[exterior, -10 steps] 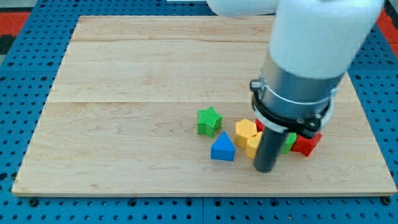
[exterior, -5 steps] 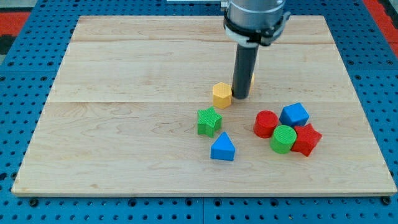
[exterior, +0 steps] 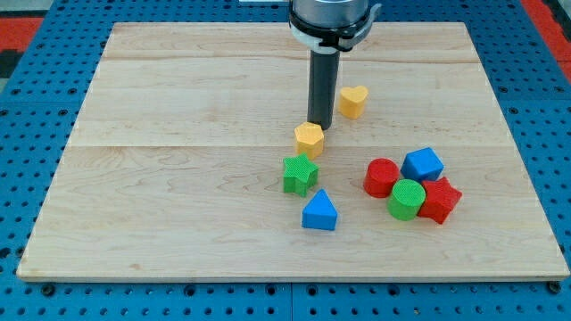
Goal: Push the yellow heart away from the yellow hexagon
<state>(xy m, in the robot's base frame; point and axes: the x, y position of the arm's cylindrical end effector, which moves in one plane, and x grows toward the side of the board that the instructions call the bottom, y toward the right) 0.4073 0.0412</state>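
Observation:
The yellow heart (exterior: 353, 101) lies on the wooden board above and to the right of centre. The yellow hexagon (exterior: 309, 139) lies lower and to the left of it, with a clear gap between the two. My tip (exterior: 320, 127) stands between them, touching or almost touching the hexagon's upper right edge, and to the lower left of the heart. The rod rises straight up to the arm at the view's top.
A green star (exterior: 301, 174) sits just below the hexagon, and a blue triangle (exterior: 319, 211) below that. To the right is a cluster: red cylinder (exterior: 382, 177), blue cube (exterior: 422, 165), green cylinder (exterior: 407, 199), red block (exterior: 441, 200).
The rod has moved left, uncovering the yellow heart. The yellow hexagon has slid a little left and down. Earlier both yellow blocks were together near the right cluster.

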